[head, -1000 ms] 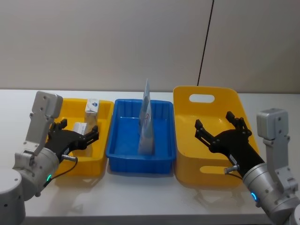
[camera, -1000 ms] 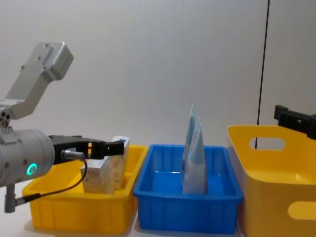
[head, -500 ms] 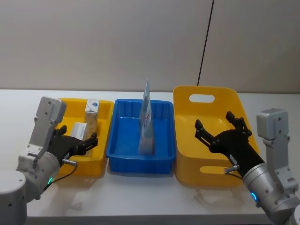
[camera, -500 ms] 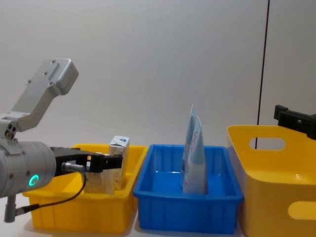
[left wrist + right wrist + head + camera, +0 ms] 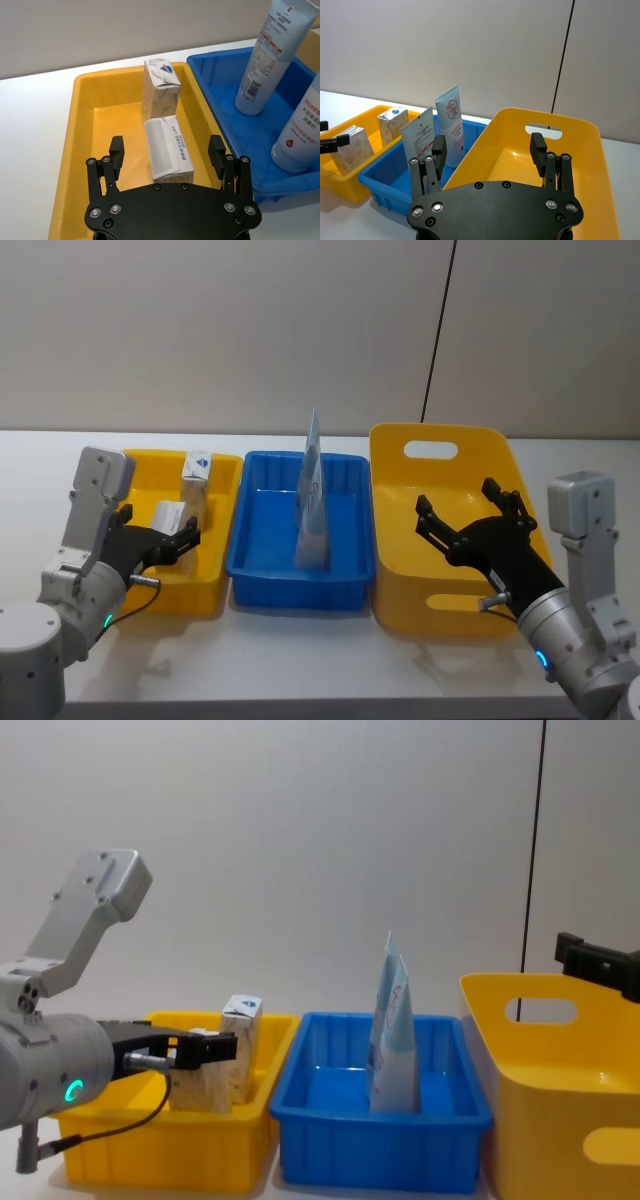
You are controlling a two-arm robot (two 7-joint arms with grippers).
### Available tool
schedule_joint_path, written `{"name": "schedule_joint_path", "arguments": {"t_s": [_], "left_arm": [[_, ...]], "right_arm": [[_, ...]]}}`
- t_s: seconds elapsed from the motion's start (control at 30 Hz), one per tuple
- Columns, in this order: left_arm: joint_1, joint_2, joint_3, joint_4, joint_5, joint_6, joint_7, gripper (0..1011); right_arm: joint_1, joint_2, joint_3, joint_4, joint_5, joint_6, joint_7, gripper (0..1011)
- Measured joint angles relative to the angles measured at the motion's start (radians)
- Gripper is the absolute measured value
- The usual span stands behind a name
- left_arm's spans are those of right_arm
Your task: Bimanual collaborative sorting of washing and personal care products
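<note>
Two cream cartons sit in the left yellow bin point(image 5: 172, 595): one upright point(image 5: 161, 87) at the back, one lying flat point(image 5: 168, 147) in front of it. My left gripper point(image 5: 167, 146) hovers open and empty just above the flat carton, near the bin's front; it also shows as left gripper point(image 5: 165, 540) from the head. Pale blue-white pouches point(image 5: 312, 510) stand upright in the blue bin point(image 5: 300, 592), one with a red circular logo point(image 5: 451, 125). My right gripper point(image 5: 470, 525) hangs open and empty over the large yellow bin point(image 5: 385, 540).
The three bins stand side by side on a white table point(image 5: 300, 660), left yellow, blue, then the larger handled yellow one, which has nothing in it. A grey wall with a thin black cable point(image 5: 437, 330) lies behind.
My left arm has drawn back toward my body and sunk lower, its open gripper shifting slightly left but still at the front carton. The right arm and all products stay put.
</note>
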State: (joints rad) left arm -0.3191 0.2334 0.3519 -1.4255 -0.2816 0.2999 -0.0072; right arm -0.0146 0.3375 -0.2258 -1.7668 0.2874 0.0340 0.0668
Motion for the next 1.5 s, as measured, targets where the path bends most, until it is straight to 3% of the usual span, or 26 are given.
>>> {"name": "schedule_joint_path", "arguments": {"t_s": [0.5,1.07,1.5], "left_arm": [[-0.008,-0.034,-0.031,0.035,-0.016,-0.002,0.009,1002],[-0.04,-0.049,-0.041,0.066,-0.033,0.057,-0.032,1002],[-0.055,-0.052,-0.039,0.067,-0.013,0.111,-0.025,1002]], "right_arm": [[0.0,0.0,0.0,0.0,0.0,0.0,0.0,1000],[0.0,0.0,0.0,0.0,0.0,0.0,0.0,1000],[0.0,0.0,0.0,0.0,0.0,0.0,0.0,1000]]}}
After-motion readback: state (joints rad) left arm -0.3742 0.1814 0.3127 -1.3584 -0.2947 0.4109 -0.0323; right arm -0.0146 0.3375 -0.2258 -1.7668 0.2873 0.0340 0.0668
